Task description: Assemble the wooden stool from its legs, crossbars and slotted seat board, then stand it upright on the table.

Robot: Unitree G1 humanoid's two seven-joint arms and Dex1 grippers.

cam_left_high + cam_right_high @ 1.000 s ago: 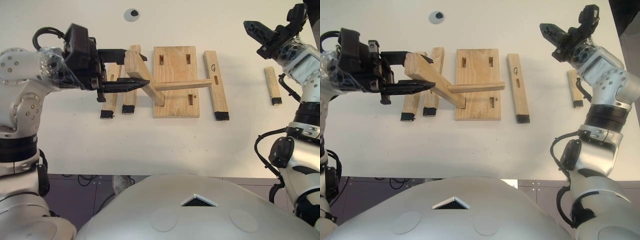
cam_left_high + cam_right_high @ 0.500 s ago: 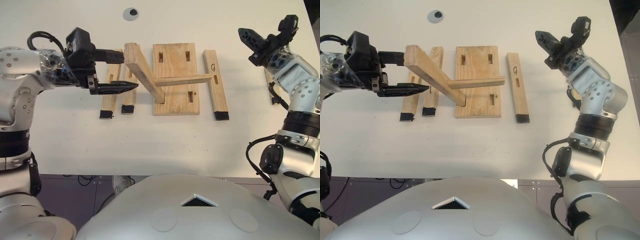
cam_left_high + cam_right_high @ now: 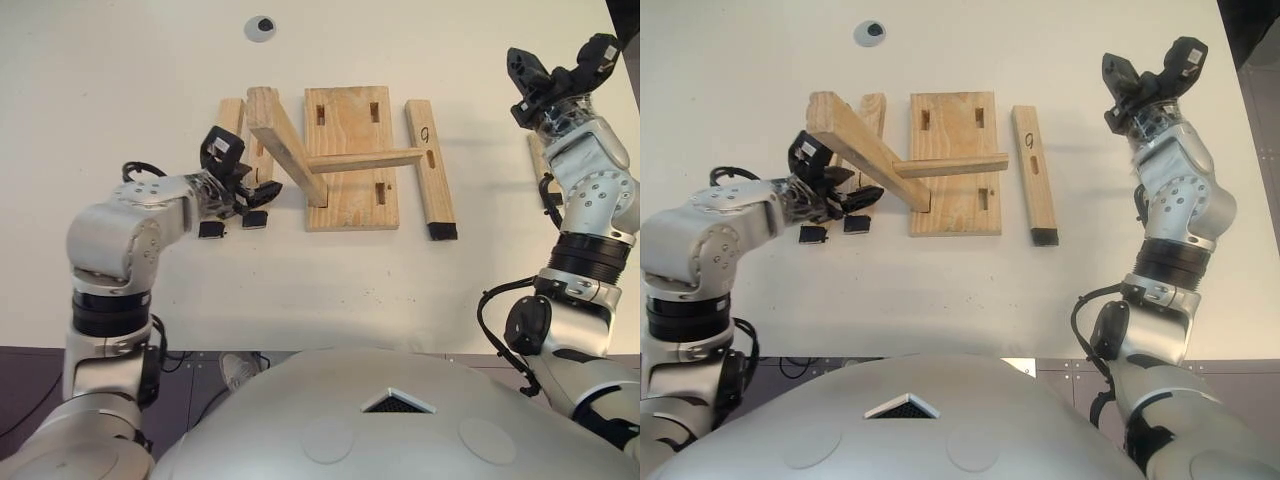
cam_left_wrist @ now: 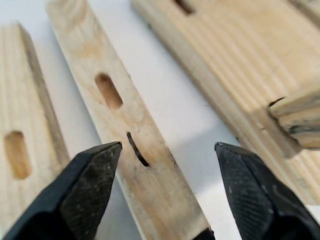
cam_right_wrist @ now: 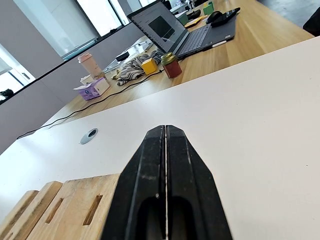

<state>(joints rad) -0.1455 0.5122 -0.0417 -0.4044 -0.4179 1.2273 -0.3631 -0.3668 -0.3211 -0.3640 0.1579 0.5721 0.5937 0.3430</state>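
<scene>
An open-plan office. Beyond the white surface (image 5: pixel 260 115) with its round cable grommet (image 5: pixel 90 135) runs a long wooden desk (image 5: pixel 260 35) carrying an open laptop (image 5: pixel 170 27), a tissue box (image 5: pixel 90 89), a pink tumbler (image 5: pixel 91 65) and a small jar (image 5: pixel 171 66). Grey partitions (image 5: pixel 30 110) and tall windows (image 5: pixel 100 15) stand behind it.

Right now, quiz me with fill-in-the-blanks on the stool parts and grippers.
1. The left gripper hangs ___ over a flat leg.
2. The right gripper, raised above the table, is ___.
3. Left of the seat board, ___ legs lie flat.
4. The crossbar sticks out of the tilted leg toward the robot's ___.

Missing words: open; shut; two; right.
</scene>
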